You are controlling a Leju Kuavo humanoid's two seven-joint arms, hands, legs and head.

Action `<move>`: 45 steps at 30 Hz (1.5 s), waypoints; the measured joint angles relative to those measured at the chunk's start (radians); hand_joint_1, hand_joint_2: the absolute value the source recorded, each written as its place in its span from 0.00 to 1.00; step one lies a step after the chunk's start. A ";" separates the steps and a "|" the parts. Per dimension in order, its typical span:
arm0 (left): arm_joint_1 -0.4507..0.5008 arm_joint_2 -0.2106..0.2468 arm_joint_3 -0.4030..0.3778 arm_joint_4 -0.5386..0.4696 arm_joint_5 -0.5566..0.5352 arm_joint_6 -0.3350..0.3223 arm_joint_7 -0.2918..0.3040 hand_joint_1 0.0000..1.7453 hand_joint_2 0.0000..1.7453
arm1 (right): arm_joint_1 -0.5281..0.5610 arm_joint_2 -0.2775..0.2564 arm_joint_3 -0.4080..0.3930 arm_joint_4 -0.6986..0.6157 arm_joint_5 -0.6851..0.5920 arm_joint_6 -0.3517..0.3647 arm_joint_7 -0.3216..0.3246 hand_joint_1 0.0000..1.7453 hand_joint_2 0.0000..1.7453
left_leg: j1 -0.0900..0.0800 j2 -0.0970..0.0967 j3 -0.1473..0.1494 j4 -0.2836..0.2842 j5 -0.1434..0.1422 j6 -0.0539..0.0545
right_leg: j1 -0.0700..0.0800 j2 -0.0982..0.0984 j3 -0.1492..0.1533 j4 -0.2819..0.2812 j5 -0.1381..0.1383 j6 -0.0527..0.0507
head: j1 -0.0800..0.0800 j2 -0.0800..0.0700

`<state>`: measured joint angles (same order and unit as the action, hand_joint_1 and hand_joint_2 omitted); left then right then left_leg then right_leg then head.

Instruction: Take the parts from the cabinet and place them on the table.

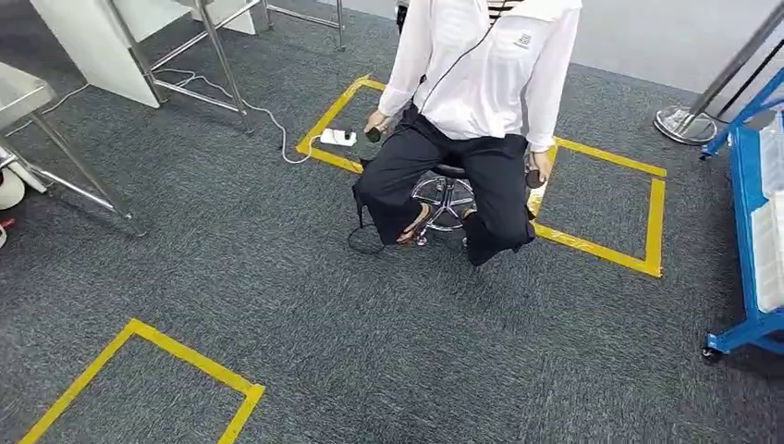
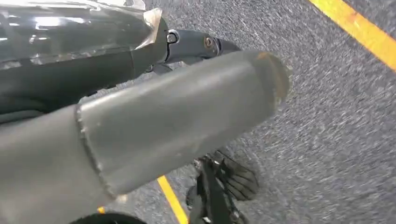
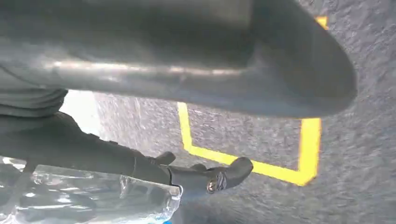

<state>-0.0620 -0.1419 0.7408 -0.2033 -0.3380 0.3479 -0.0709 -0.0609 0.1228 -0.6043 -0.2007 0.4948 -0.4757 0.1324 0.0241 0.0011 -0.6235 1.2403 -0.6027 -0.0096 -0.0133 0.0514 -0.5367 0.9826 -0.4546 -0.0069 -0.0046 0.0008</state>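
At the far left stands a steel table (image 1: 18, 92) on thin legs, and near it a square of yellow tape (image 1: 166, 347) marks the grey carpet. Farther off, a white power strip (image 1: 337, 137) lies on the edge of a second tape square (image 1: 652, 213). A person (image 1: 481, 83) in a white shirt sits there on a stool (image 1: 447, 199), each hand holding a small dark object. At the right edge is a blue cart (image 1: 744, 185) carrying pale bins (image 1: 767, 250).

The left hand (image 2: 154, 126) points down at the carpet. Its thick grey thumb stretches across the wrist view, and a dark finger (image 2: 196, 44) reaches out beyond a glossy clear-edged piece (image 2: 70, 28) lying against it. The fingers are not clamped on that piece.

The right hand (image 3: 187, 70) also faces the floor, over a tape corner. Its thumb lies broad and straight, and its dark fingers (image 3: 205, 177) run together along a clear part (image 3: 93, 198), which lies against them.
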 joint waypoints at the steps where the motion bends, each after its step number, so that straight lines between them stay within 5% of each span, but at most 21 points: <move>1: 0.001 0.001 -0.003 0.000 -0.007 -0.003 0.002 0.00 0.00 | 0.001 0.000 -0.002 0.000 0.000 -0.003 0.005 0.00 0.00 | 0.005 -0.003 0.029 -0.070 0.048 -0.002 | -0.002 0.014 0.000 0.004 -0.001 0.001 | 0.000 0.000; 2: 0.002 0.003 -0.008 0.000 -0.012 -0.012 -0.002 0.00 0.00 | 0.004 0.000 -0.006 0.000 -0.005 -0.003 0.006 0.00 0.00 | 0.013 -0.018 0.068 -0.160 0.096 -0.006 | -0.004 0.028 -0.001 0.011 -0.005 0.007 | -0.001 0.000; 3: 0.004 0.003 -0.013 0.000 -0.018 -0.020 -0.008 0.00 0.00 | 0.004 0.000 -0.011 0.000 -0.010 -0.003 0.006 0.00 0.00 | 0.019 -0.064 0.092 -0.201 0.088 -0.010 | -0.003 0.037 -0.008 0.019 -0.008 0.014 | 0.000 0.000; 8: 0.002 0.006 -0.029 0.000 -0.031 -0.043 -0.028 0.00 0.00 | 0.009 0.002 -0.031 -0.001 -0.026 -0.006 -0.002 0.00 0.00 | -0.002 -0.026 0.089 -0.218 0.096 0.041 | 0.002 0.065 -0.039 0.027 -0.005 0.048 | 0.000 0.000; 10: 0.001 0.011 -0.035 -0.001 -0.034 -0.050 -0.037 0.00 0.00 | 0.007 0.005 -0.040 -0.001 -0.032 -0.006 -0.008 0.00 0.00 | -0.004 -0.006 0.087 -0.221 0.101 0.056 | 0.000 -0.025 -0.076 0.109 -0.053 0.040 | 0.008 0.000; 12: 0.004 0.015 -0.038 -0.001 -0.034 -0.053 -0.044 0.00 0.00 | 0.002 0.006 -0.045 -0.001 -0.034 -0.005 -0.018 0.00 0.00 | -0.008 0.022 0.084 -0.221 0.100 0.057 | -0.003 -0.038 -0.156 0.266 -0.124 0.032 | 0.010 0.000; 14: 0.004 0.016 -0.039 -0.001 -0.034 -0.053 -0.050 0.00 0.00 | 0.003 0.006 -0.048 -0.001 -0.036 0.000 -0.026 0.00 0.00 | -0.011 0.049 0.082 -0.221 0.100 0.057 | -0.003 -0.039 -0.192 0.350 -0.145 0.042 | 0.011 0.000; 17: 0.003 0.016 -0.040 -0.001 -0.034 -0.046 -0.065 0.00 0.00 | 0.005 0.006 -0.050 -0.001 -0.034 0.002 -0.037 0.00 0.00 | -0.012 0.083 0.086 -0.221 0.098 0.054 | -0.003 -0.067 -0.076 0.145 -0.067 0.064 | 0.012 0.000; 19: 0.002 0.017 -0.040 -0.001 -0.027 -0.042 -0.071 0.00 0.00 | -0.004 0.006 -0.050 -0.002 -0.021 0.002 -0.045 0.00 0.00 | -0.021 0.104 0.091 -0.218 0.090 0.042 | 0.012 -0.143 -0.019 0.032 -0.036 0.054 | 0.012 0.000; 23: -0.006 0.015 -0.039 -0.001 -0.018 -0.034 -0.080 0.00 0.00 | -0.001 0.002 -0.050 -0.002 -0.009 0.003 -0.057 0.00 0.00 | -0.015 0.143 0.110 -0.227 0.084 0.019 | 0.018 -0.094 -0.022 0.019 -0.023 0.020 | 0.012 0.000; 24: -0.007 0.017 -0.039 -0.001 -0.017 -0.032 -0.081 0.00 0.00 | 0.001 0.002 -0.050 -0.002 -0.004 0.006 -0.059 0.00 0.00 | -0.008 0.088 0.106 -0.212 0.071 0.011 | -0.004 -0.082 -0.005 0.013 -0.015 0.011 | 0.007 0.000; 26: -0.004 0.015 -0.035 -0.001 -0.016 -0.030 -0.081 0.00 0.00 | -0.001 -0.002 -0.050 -0.002 0.000 0.011 -0.060 0.00 0.00 | -0.005 0.008 0.059 -0.103 -0.003 0.007 | -0.001 -0.063 -0.007 0.013 -0.011 -0.005 | 0.002 0.000; 29: 0.006 0.015 -0.028 -0.001 -0.008 -0.021 -0.081 0.00 0.00 | -0.001 -0.002 -0.050 -0.002 0.002 0.016 -0.062 0.00 0.00 | -0.005 -0.005 -0.041 0.089 -0.068 0.002 | 0.005 -0.018 -0.006 0.013 -0.011 -0.005 | 0.002 0.000; 32: 0.007 0.015 -0.027 -0.001 -0.008 -0.021 -0.081 0.00 0.00 | 0.001 -0.004 -0.050 -0.002 0.002 0.017 -0.063 0.00 0.00 | 0.004 -0.012 0.021 -0.074 0.059 0.000 | 0.003 0.027 0.001 0.016 -0.012 -0.004 | 0.002 0.000; 33: 0.007 0.015 -0.026 -0.001 -0.008 -0.021 -0.081 0.00 0.00 | 0.000 -0.003 -0.050 -0.002 0.002 0.017 -0.063 0.00 0.00 | 0.010 -0.039 0.059 -0.166 0.105 -0.001 | 0.002 0.042 0.000 0.021 -0.014 -0.001 | 0.001 0.000; 34: 0.008 0.015 -0.025 0.000 -0.008 -0.021 -0.080 0.00 0.00 | -0.002 -0.003 -0.050 -0.002 0.002 0.018 -0.063 0.00 0.00 | 0.015 -0.098 0.073 -0.201 0.098 -0.003 | 0.006 0.052 -0.010 0.029 -0.018 0.006 | 0.001 0.000; 38: 0.003 0.013 -0.024 0.000 -0.007 -0.019 -0.079 0.00 0.00 | 0.005 -0.004 -0.050 -0.002 0.005 0.017 -0.063 0.00 0.00 | -0.003 -0.048 0.072 -0.210 0.104 0.032 | 0.006 0.090 -0.038 0.023 -0.011 0.037 | 0.002 0.000; 39: 0.002 0.010 -0.024 -0.001 -0.007 -0.019 -0.079 0.00 0.00 | 0.004 -0.008 -0.050 -0.002 0.006 0.016 -0.063 0.00 0.00 | 0.004 -0.031 0.075 -0.222 0.114 0.045 | 0.004 0.076 -0.036 0.038 -0.015 0.038 | 0.003 0.000; 41: 0.003 0.011 -0.023 -0.001 -0.007 -0.018 -0.079 0.00 0.00 | 0.002 -0.005 -0.050 -0.002 0.007 0.016 -0.063 0.00 0.00 | -0.001 -0.007 0.079 -0.229 0.116 0.057 | 0.006 -0.015 -0.090 0.135 -0.071 0.030 | 0.015 0.000; 43: 0.005 0.012 -0.021 -0.001 -0.007 -0.018 -0.079 0.00 0.00 | -0.001 -0.005 -0.050 -0.003 0.008 0.016 -0.064 0.00 0.00 | -0.008 0.026 0.078 -0.229 0.114 0.059 | 0.001 -0.036 -0.175 0.299 -0.134 0.029 | 0.016 0.000; 45: 0.005 0.012 -0.018 -0.001 -0.007 -0.018 -0.079 0.00 0.00 | 0.002 -0.005 -0.050 -0.002 0.008 0.016 -0.064 0.00 0.00 | -0.010 0.052 0.078 -0.228 0.112 0.058 | -0.002 -0.040 -0.189 0.331 -0.133 0.042 | 0.017 0.000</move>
<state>-0.0570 -0.1301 0.7229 -0.2041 -0.3449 0.3300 -0.1499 -0.0594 0.1183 -0.6542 -0.2029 0.5028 -0.4593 0.0683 0.0141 0.0527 -0.5453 1.0119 -0.4911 0.0484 -0.0156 0.0113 -0.7259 1.3131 -0.5878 0.0352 0.0122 0.0008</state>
